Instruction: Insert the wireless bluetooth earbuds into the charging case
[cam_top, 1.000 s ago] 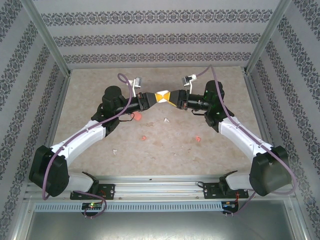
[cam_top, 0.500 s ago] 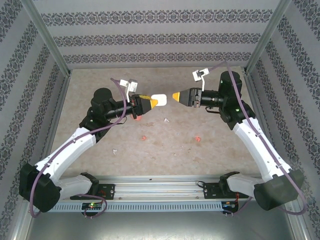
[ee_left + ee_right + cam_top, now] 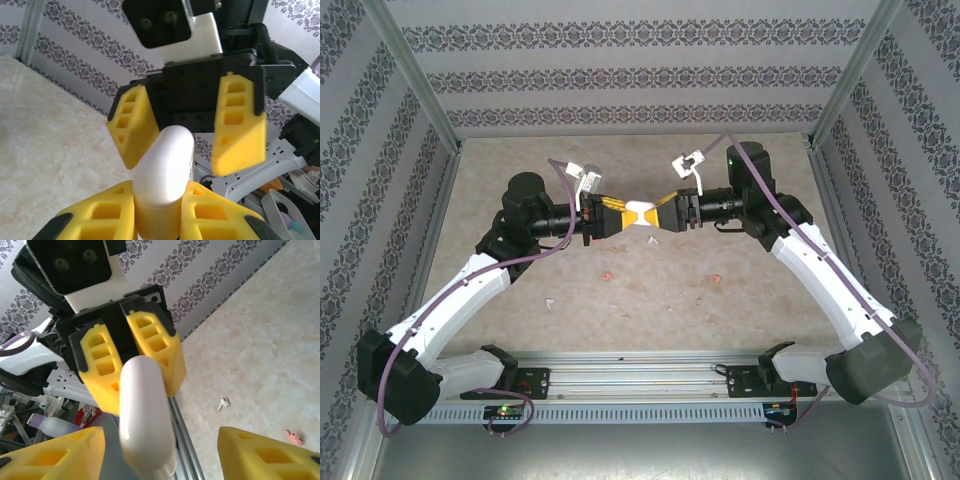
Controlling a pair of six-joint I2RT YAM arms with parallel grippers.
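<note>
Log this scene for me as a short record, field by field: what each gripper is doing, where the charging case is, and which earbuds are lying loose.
left gripper: jaws shut on one end of the white charging case
right gripper: jaws open, one on either side of the case's free end
case position: raised above the table, between the two grippers
loose on table: coral earbud, second coral earbud, white earbud, second white earbud
status: those four not yet in the case
</note>
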